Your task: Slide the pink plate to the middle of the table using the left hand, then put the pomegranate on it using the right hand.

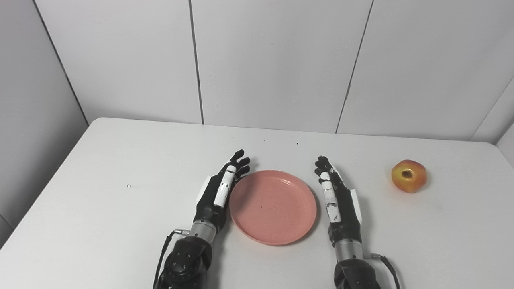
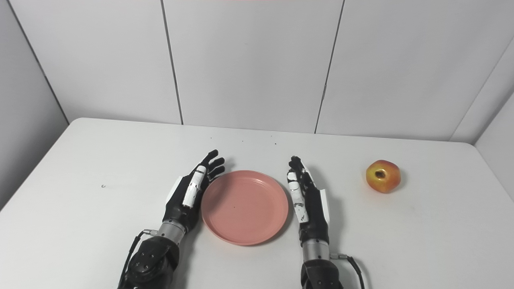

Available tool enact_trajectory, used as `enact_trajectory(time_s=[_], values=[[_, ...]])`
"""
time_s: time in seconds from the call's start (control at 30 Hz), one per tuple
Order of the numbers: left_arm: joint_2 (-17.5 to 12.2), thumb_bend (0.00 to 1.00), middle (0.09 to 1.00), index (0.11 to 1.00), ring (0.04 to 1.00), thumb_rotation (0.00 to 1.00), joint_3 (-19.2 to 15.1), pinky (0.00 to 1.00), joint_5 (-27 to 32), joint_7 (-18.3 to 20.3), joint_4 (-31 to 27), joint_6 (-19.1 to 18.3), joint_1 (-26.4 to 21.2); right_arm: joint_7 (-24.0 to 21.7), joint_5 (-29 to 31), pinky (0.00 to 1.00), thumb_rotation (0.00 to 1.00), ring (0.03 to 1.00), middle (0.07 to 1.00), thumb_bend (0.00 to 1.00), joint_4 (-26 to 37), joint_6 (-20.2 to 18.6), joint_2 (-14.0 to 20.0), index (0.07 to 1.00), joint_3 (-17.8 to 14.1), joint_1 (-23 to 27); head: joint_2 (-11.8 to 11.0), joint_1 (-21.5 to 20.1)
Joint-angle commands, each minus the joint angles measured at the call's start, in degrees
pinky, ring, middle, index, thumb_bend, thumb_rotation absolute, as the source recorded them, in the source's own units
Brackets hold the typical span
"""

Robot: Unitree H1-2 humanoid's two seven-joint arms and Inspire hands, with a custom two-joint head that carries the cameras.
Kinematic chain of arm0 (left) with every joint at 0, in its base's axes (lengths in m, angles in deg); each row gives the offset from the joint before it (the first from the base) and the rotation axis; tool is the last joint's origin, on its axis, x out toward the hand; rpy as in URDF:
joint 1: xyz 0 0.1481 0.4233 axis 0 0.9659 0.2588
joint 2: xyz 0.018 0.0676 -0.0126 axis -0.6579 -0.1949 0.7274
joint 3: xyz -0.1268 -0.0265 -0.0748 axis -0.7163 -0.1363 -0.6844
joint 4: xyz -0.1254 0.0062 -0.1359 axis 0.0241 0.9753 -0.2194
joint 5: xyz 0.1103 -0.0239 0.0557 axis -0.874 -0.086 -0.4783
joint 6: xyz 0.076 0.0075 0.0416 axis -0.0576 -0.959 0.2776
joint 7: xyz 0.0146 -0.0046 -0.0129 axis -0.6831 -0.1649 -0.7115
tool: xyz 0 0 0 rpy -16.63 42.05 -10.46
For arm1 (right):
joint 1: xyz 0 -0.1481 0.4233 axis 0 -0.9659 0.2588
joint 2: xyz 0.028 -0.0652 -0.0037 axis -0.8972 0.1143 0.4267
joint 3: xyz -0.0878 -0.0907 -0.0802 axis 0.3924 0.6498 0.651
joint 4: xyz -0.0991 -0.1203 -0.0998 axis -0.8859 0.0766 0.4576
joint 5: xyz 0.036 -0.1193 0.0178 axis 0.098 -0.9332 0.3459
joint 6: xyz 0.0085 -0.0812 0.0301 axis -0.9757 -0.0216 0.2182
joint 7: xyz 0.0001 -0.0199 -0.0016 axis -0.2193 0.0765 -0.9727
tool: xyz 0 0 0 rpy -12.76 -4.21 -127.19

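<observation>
Now plate [image 1: 273, 206] sits mid-table between left hand [image 1: 219, 190] and right hand [image 1: 337, 198], both spread, empty; round pomegranate [image 1: 408, 176], far right, may roll if nudged in grasping.

Bare table [image 1: 120, 224] left of left hand [image 1: 219, 190] and between right hand [image 1: 337, 196] and pomegranate [image 1: 408, 176], open on every side. Pink plate [image 1: 273, 206] flanked close by both hands; open tabletop behind to wall [image 1: 273, 64].
</observation>
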Motion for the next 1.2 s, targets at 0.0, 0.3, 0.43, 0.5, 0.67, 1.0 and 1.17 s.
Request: enact_trajectory(time_s=[0.0,0.3,0.43,0.5,0.67,1.0,1.17], values=[[0.1,0.24,0.897,0.893,0.899,1.0,0.0,0.88,-0.9,-0.4,-0.2,1.7,-1.3,0.3,1.3,0.94,0.94,0.891,0.886,0.61,0.8,1.8,-0.6,0.88,-0.4,-0.7,0.0,0.0],[0.2,0.25,0.897,0.881,0.903,1.0,-0.8,0.88,-2.3,-1.9,-0.5,1.7,-0.8,0.4,4.9,0.97,0.89,0.894,0.89,0.61,5.3,1.5,-0.6,0.885,-2.4,-0.9,-0.1,-0.6],[-0.2,0.27,0.889,0.874,0.894,0.98,-1.3,0.87,-3.4,-2.9,-1.1,1.1,-0.5,1.2,3.8,0.97,0.94,0.899,0.901,0.62,8.7,-0.2,0.3,0.899,-3.4,-0.6,-0.1,-1.1],[-0.2,0.27,0.881,0.866,0.883,0.93,-1.7,0.86,-3.4,-3.1,-1.0,1.2,-0.5,1.6,3.7,0.97,0.95,0.896,0.897,0.63,9.5,-0.5,0.5,0.896,-4.0,-0.3,0.0,-1.3],[-0.2,0.27,0.882,0.865,0.881,0.88,-2.8,0.87,-1.7,-2.1,-0.6,2.4,-0.4,5.0,1.4,0.94,0.91,0.891,0.874,0.64,11.7,-0.5,1.3,0.871,-6.0,0.4,-0.3,-1.7],[-1.2,0.26,0.926,0.909,0.924,1.0,-3.7,0.91,0.7,0.0,-1.4,2.1,-0.1,7.3,-3.6,0.94,0.89,0.902,0.886,0.64,13.4,-1.8,4.8,0.884,-7.0,2.3,-0.3,-3.2],[-1.1,0.25,0.924,0.906,0.923,1.0,-4.0,0.91,1.6,0.2,-1.1,4.7,0.2,8.0,-4.4,0.94,0.87,0.897,0.881,0.59,13.4,-1.4,6.0,0.882,-7.9,3.0,-0.5,-3.3]])
